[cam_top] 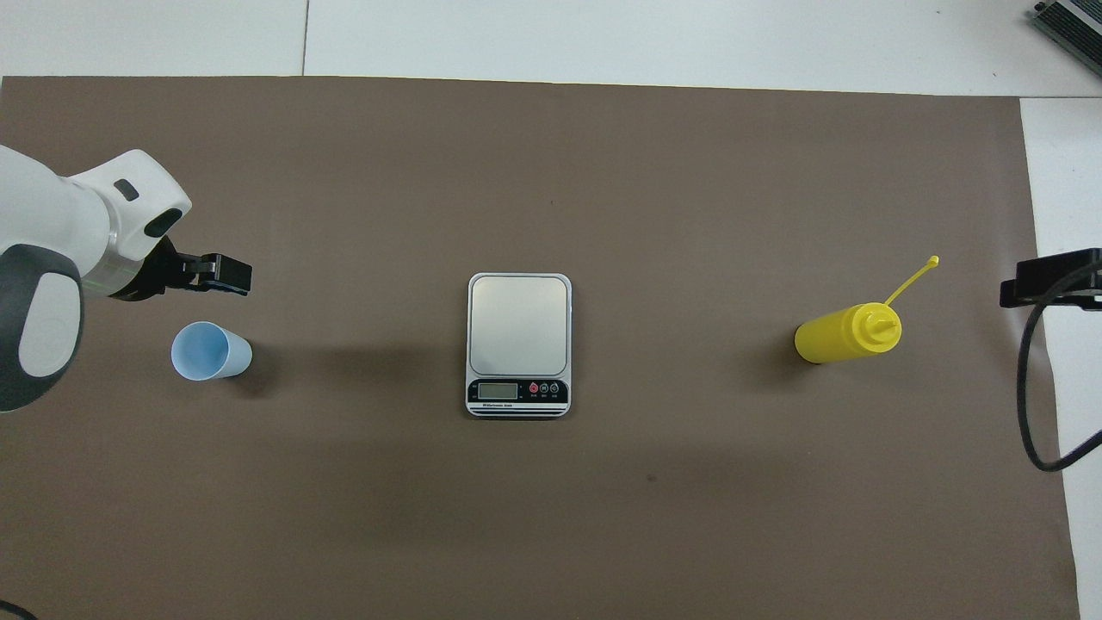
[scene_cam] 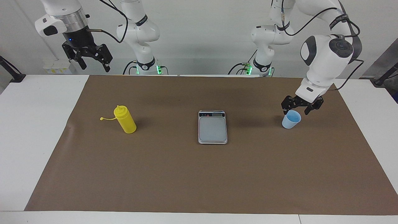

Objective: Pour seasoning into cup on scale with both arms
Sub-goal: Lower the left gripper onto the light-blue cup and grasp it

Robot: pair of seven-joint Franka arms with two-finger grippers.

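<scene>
Seasoning bottle (scene_cam: pixel 125 123), scale (scene_cam: pixel 212 127), cup (scene_cam: pixel 291 119) stand apart; left tool (scene_cam: pixel 297 109), right tool (scene_cam: pixel 92 62) released.

I see bare brown mat (scene_cam: pixel 199 177) between the scale (scene_cam: pixel 212 127), blue cup (scene_cam: pixel 291 119) and yellow squeeze bottle (scene_cam: pixel 125 119), all well apart; only the bottle's tethered cap (scene_cam: pixel 105 118) juts sideways.

2 white jointed arms, glossy rounded shells with dark grey oval panels, black joint bands, a silver wrist ring, looping black cables, green lights at both bases.
</scene>
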